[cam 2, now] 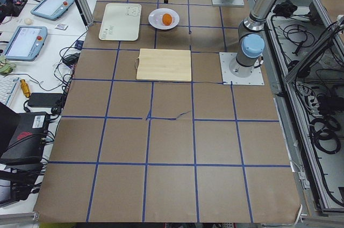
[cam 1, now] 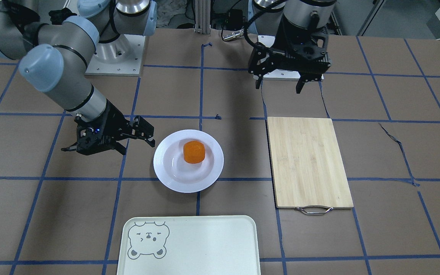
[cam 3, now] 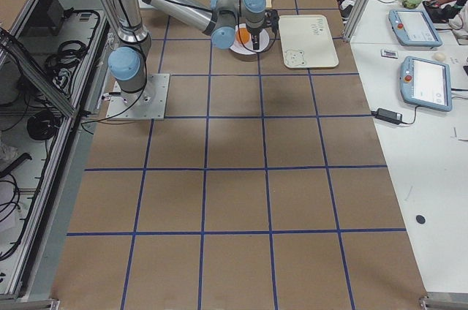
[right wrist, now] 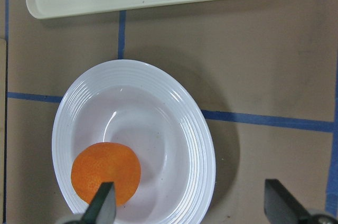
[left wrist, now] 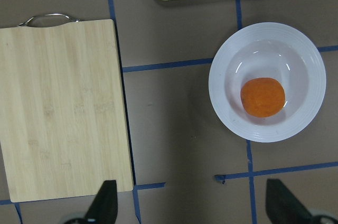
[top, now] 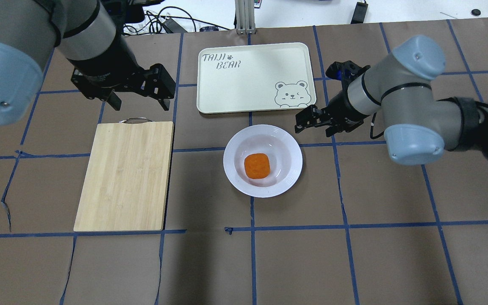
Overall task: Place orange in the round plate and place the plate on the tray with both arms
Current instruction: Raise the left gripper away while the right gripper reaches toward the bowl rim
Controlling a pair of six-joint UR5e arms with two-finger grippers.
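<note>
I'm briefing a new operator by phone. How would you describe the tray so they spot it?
On the brown table, look past the white plate holding the orange, on the side away from the robot. The tray lies there: pale cream-green, rounded corners, with a grey bear drawing, unlike the bamboo cutting board with its metal handle.

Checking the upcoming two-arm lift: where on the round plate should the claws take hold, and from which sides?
Probably the wide ridged rim of the round plate, at opposite edges: right claw from its side, where it hovers, left claw from the cutting board side. The orange occupies part of the well; the rim is free.
</note>
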